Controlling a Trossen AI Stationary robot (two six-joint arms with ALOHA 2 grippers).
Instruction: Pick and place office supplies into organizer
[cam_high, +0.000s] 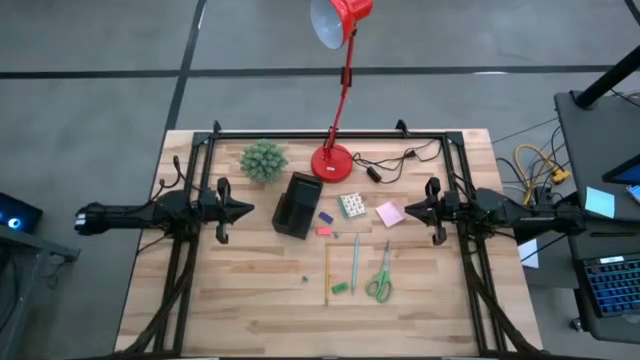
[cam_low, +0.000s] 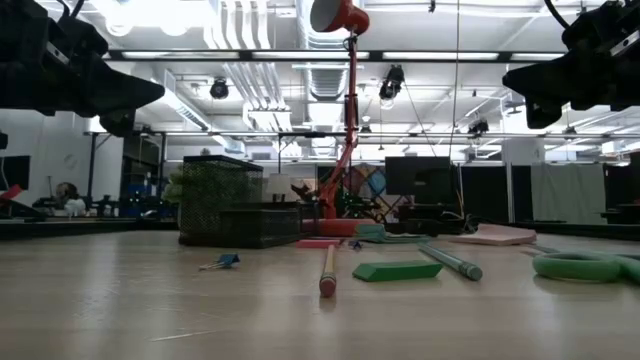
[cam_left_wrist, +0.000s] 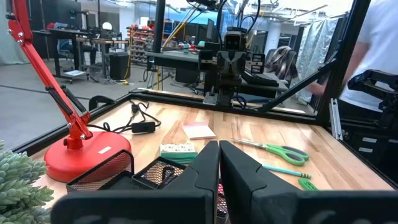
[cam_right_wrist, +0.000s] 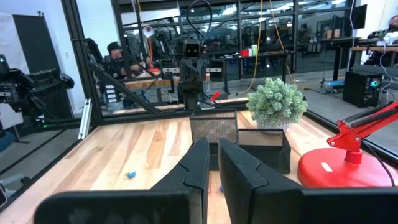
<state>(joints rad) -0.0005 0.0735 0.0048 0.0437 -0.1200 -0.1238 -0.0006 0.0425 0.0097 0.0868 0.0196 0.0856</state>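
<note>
Tabletop: pale wood table (cam_high: 250, 320) filling the lower middle of the high view, bare along its near edge, so nothing blocks a reach from either side.
Nearest supplies: green-handled scissors (cam_high: 379, 283), green pen (cam_high: 354, 262) and yellow pencil (cam_high: 327, 274) lie side by side at lower centre-right, apart from each other, which should leave room for fingers around each.
Small piece: a blue-purple bit (cam_high: 305, 279) sits alone left of the pencil; what it is I cannot tell.
Pads: pink sticky-note pad (cam_high: 390, 213) and white dotted pad (cam_high: 351, 205) lie flat at centre, just right of the box.
Organizer: black organizer (cam_high: 297, 204) stands at centre, well within both arms' reach; nothing visibly placed in it yet.
Left gripper (cam_high: 240, 209): centre-left, raised off the table, fingers pressed together, holding nothing, parked.
Right gripper (cam_high: 412, 210): centre-right, raised, fingers nearly touching, empty; closest to the pads.
Far clutter: red lamp (cam_high: 333, 160) and plant (cam_high: 263, 159) behind, not for sorting.
</note>
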